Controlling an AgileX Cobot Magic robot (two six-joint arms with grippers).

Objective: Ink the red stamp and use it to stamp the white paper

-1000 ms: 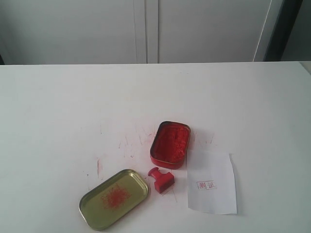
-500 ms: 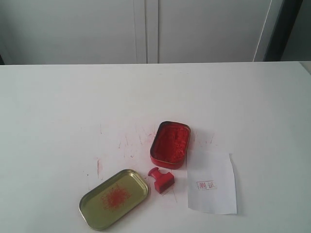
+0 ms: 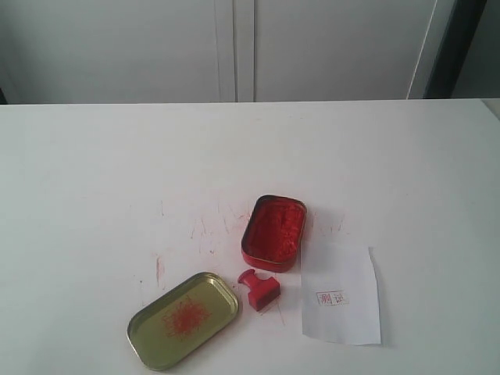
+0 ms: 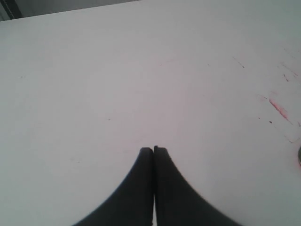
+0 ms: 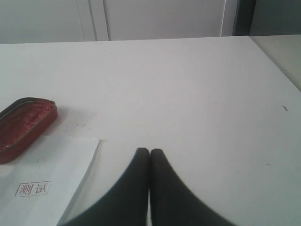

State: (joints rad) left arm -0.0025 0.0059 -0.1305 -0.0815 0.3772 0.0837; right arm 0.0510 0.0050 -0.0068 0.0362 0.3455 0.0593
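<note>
The red stamp (image 3: pixel 258 289) lies tipped on its side on the table, between the open red ink tin (image 3: pixel 274 232) and the gold tin lid (image 3: pixel 182 319). The white paper (image 3: pixel 341 294) lies flat to its right and bears a red printed mark (image 3: pixel 332 298). Neither arm shows in the exterior view. My left gripper (image 4: pixel 153 149) is shut with nothing in it, over bare table with red smudges to one side. My right gripper (image 5: pixel 149 151) is shut and empty, beside the white paper (image 5: pixel 47 174), with the ink tin (image 5: pixel 23 125) beyond it.
Faint red ink streaks (image 3: pixel 211 226) mark the white tabletop around the tin. The table's far edge (image 3: pixel 250 102) meets pale cabinet doors behind. In the right wrist view the table's side edge (image 5: pixel 277 61) runs past the gripper.
</note>
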